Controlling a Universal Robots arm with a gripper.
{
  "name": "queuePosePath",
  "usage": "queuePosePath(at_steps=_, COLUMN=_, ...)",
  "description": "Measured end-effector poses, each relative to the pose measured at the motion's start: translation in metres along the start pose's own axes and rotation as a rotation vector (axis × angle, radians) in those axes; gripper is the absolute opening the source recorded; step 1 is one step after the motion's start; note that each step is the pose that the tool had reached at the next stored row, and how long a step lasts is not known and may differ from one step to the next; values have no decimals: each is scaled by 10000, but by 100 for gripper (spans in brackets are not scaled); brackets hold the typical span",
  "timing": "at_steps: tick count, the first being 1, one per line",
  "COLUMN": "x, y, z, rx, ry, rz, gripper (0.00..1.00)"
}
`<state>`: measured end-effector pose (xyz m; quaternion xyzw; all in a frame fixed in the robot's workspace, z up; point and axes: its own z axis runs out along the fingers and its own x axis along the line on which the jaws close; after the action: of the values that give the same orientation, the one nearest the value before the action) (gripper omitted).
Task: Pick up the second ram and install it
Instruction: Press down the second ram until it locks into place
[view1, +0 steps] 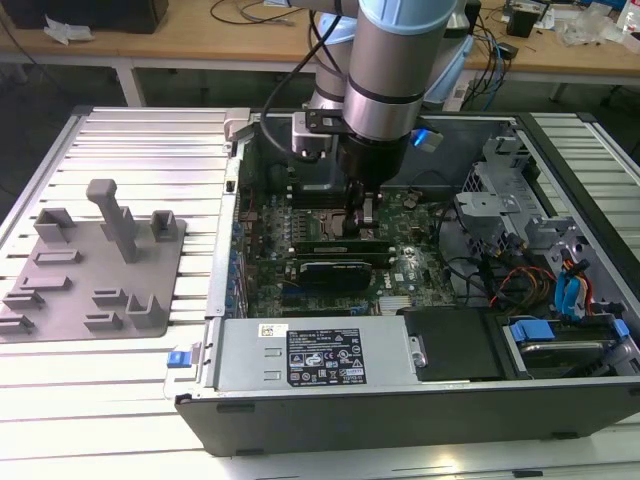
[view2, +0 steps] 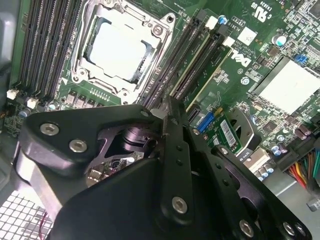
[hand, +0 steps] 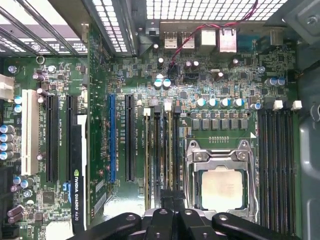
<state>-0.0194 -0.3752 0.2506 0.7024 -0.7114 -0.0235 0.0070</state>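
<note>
**A:** Where's the claw (hand: 173, 202) now?

**B:** Down inside the computer case (view1: 400, 400), over the row of slots just beside the processor socket (hand: 220, 187). In the exterior view the arm stands nearly upright above the board.

**A:** And the second memory stick (hand: 170, 150)?

**B:** In the first wrist view it shows as a thin pale edge lying along one slot and running straight in under the fingertips. Another stick (hand: 147, 150) sits two slots over, well clear of it.

**A:** Is the claw holding it?

**B:** The fingers are drawn almost together, with only a sliver between them, right on the stick's line. I can't tell whether they are pinching it or just bearing down on it.

**A:** So this looks like the seating step. What matters for it?

**B:** I'd say keeping the stick upright and square to the slot, so it goes down flat instead of one end first. The push should be straight down and steady, with no sideways lean towards the socket. The end clips are too small to make out, so I can't tell whether it's fully home.
</note>
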Motion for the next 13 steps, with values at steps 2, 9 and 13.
queuePosePath(at_steps=2, x=0, y=-7, z=0, rx=0, ry=0, rz=0, gripper=8)
queuePosePath(at_steps=9, x=-1, y=-48, z=-2, rx=-1, ry=0, rz=1, gripper=8)
queuePosePath(at_steps=13, x=-2, y=-167, z=-7, rx=0, ry=-1, rz=0, gripper=8)
